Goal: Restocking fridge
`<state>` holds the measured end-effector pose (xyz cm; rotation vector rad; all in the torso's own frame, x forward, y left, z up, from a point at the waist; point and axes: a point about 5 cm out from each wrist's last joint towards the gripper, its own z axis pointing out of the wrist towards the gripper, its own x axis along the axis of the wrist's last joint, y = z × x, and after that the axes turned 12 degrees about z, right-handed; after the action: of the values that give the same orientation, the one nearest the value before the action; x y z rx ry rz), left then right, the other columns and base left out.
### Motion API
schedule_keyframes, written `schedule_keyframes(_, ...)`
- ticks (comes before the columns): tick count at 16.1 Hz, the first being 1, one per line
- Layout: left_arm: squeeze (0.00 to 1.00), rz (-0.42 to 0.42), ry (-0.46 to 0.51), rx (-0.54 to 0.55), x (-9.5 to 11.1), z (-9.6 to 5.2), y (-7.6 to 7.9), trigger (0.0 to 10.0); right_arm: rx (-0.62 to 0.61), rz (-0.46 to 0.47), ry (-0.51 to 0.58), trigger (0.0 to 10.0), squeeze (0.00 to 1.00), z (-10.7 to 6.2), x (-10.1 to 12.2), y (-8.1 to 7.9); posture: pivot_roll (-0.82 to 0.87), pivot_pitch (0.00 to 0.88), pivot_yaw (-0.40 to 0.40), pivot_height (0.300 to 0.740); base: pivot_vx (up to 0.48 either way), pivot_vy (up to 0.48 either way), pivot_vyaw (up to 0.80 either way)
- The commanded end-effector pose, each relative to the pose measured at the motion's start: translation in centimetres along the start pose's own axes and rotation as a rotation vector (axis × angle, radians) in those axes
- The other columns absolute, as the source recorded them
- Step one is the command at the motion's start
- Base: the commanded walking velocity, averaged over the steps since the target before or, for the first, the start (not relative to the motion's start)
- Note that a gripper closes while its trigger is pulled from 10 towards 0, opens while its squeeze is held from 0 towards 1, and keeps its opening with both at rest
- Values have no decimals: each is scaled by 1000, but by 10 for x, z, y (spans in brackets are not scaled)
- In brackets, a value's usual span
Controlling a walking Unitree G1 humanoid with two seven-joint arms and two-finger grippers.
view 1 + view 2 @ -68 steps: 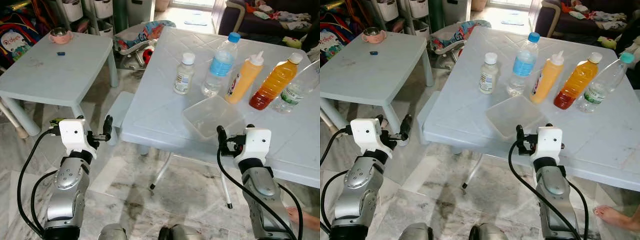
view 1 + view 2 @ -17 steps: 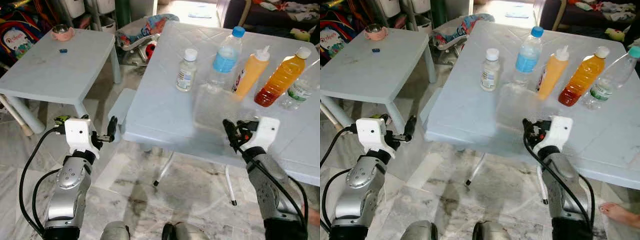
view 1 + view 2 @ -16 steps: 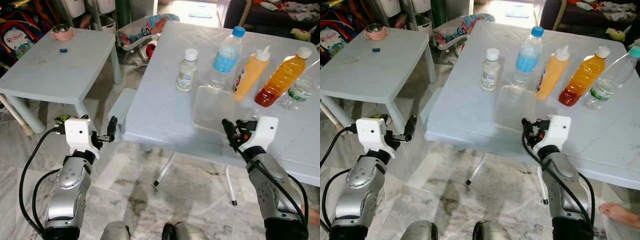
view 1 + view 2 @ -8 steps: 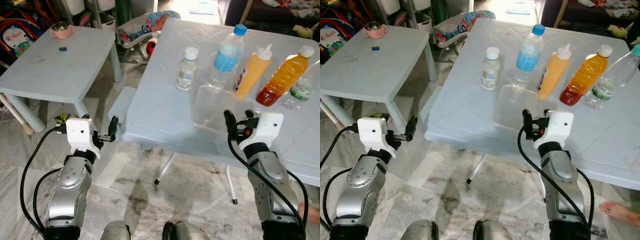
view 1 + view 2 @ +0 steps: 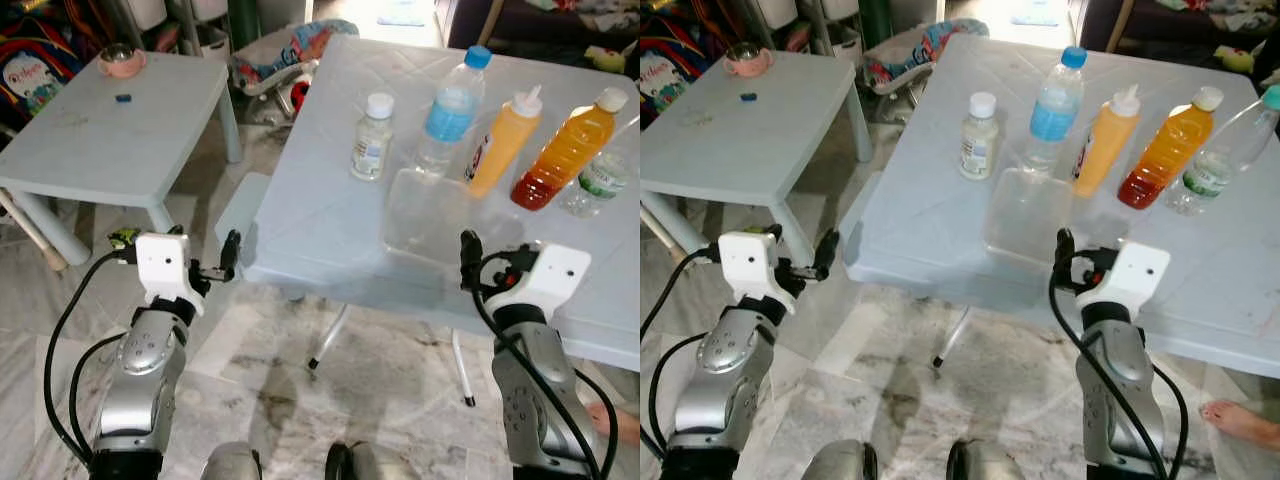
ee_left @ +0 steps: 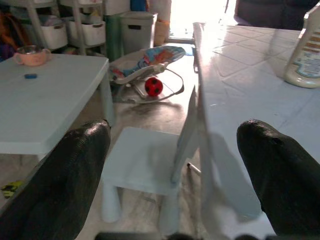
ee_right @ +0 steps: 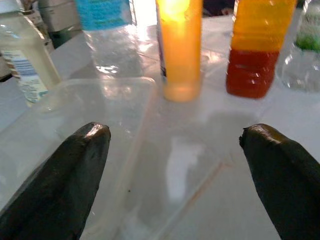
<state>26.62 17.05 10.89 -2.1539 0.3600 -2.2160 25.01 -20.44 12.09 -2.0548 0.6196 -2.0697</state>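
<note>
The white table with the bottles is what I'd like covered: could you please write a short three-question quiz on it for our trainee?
1. True or false: the clear plastic container has bottles standing inside it.
2. How many bottles stand in the row on the white table?
3. Which stands furthest to the robot's left in that row? A) the small white-capped bottle B) the yellow squeeze bottle C) the orange juice bottle

Key:
1. False; it is empty and lies nearer the robot than the row.
2. Five.
3. A. The blue-capped water bottle is next to it.
</note>
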Motion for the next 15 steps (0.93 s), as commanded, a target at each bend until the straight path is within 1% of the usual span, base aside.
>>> schedule_keyframes(1, 0, 9, -5, -4, -1, 1, 1, 10000, -14, 35, -21, 10000, 1000, 0, -2, 2, 39, 100, -19, 740, 0, 0, 0)
schedule_keyframes(4, 0, 10, -3, -8, -1, 0, 1, 10000, 34, 89, -55, 10000, 1000, 4, -7, -3, 42, 101, -19, 740, 0, 0, 0)
schedule_keyframes(5, 0, 11, -3, -9, -1, 0, 2, 10000, 53, 124, -79, 10000, 1000, 5, -11, -7, 44, 102, -18, 740, 0, 0, 0)
schedule_keyframes(6, 0, 27, 1, -16, -1, 0, 2, 10000, 67, 158, -95, 10000, 910, 4, -14, -9, 46, 104, -18, 740, 0, 0, 0)
schedule_keyframes(7, 0, 34, 5, -21, 0, 0, 3, 10000, 72, 171, -106, 10000, 549, 4, -16, -10, 46, 105, -18, 740, 0, 0, 0)
schedule_keyframes(8, 0, 33, 4, -22, 0, 0, 3, 10000, 76, 190, -120, 10000, 0, 4, -19, -11, 45, 105, -18, 740, 0, 0, 0)
schedule_keyframes(10, 0, 30, 3, -22, -1, 0, 3, 10000, 73, 224, -141, 10000, 0, 4, -22, -10, 44, 105, -17, 740, 0, 0, 0)
schedule_keyframes(15, 0, 33, 6, -22, 0, 1, 3, 10000, 93, 249, -169, 10000, 0, 10, -24, -4, 48, 107, -16, 740, 0, 0, 0)
